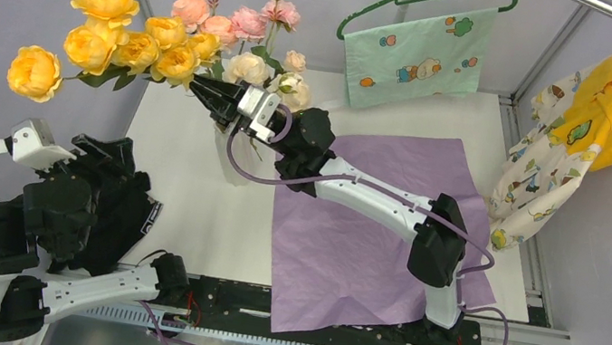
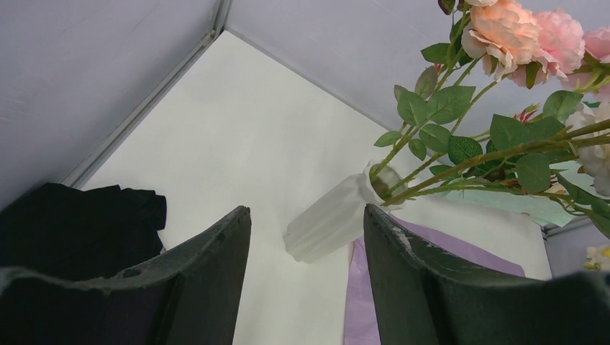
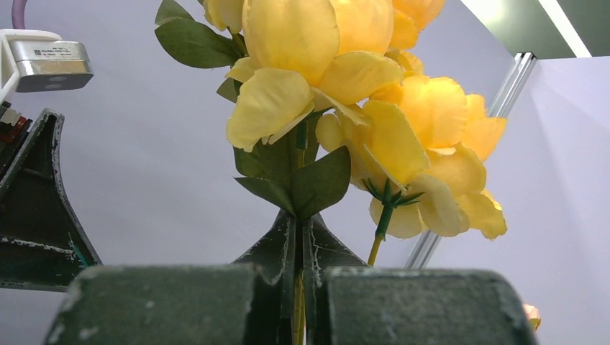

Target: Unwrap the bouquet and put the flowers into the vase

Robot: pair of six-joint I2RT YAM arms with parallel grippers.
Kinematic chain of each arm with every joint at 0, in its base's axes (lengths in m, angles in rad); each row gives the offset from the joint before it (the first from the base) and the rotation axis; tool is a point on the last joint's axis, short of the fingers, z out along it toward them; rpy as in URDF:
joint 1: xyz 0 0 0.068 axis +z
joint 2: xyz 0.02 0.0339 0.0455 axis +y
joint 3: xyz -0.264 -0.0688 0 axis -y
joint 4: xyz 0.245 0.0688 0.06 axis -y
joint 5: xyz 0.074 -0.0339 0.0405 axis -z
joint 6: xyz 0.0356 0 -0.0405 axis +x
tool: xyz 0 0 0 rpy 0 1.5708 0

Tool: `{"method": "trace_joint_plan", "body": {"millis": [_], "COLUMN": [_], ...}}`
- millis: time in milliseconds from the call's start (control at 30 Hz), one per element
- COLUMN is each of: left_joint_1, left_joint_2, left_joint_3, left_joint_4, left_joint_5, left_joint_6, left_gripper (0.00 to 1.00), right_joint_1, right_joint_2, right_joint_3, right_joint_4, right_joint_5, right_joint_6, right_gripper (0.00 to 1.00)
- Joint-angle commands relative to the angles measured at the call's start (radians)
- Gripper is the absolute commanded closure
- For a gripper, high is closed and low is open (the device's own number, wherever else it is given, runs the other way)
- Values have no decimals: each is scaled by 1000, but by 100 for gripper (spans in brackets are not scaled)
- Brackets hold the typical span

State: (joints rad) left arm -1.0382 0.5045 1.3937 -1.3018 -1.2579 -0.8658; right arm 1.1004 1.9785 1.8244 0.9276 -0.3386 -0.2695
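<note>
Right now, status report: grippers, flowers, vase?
Left gripper open, empty. Right gripper shut on yellow spray near vase. Pink roses already in vase. Purple paper flat, nothing blocking.

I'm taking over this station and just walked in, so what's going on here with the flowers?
The right gripper is shut on the stem of a spray of yellow artificial roses, holding it in the air up by the tall white ribbed vase. Pink and cream roses already stand in that vase. The purple wrapping paper lies opened out flat on the table. The left gripper is open and empty, off to the side.
</note>
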Motion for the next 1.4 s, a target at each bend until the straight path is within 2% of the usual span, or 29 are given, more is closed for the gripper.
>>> {"method": "trace_joint_plan", "body": {"millis": [0,1367], "left_joint_1": [4,3], "left_joint_2": [-4,-36], "left_joint_3": [9,-8], "left_joint_4": [39,70], "left_joint_5": [-40,-39], "left_joint_6": [33,57], "left_gripper": [35,34], "right_joint_1": [16,28], "right_joint_2": [-76,-61], "right_joint_3": [-10,35], "right_joint_4": [56,9], "right_joint_5": [21,47], "right_joint_6": [-46,-98], "right_gripper": [100,100]}}
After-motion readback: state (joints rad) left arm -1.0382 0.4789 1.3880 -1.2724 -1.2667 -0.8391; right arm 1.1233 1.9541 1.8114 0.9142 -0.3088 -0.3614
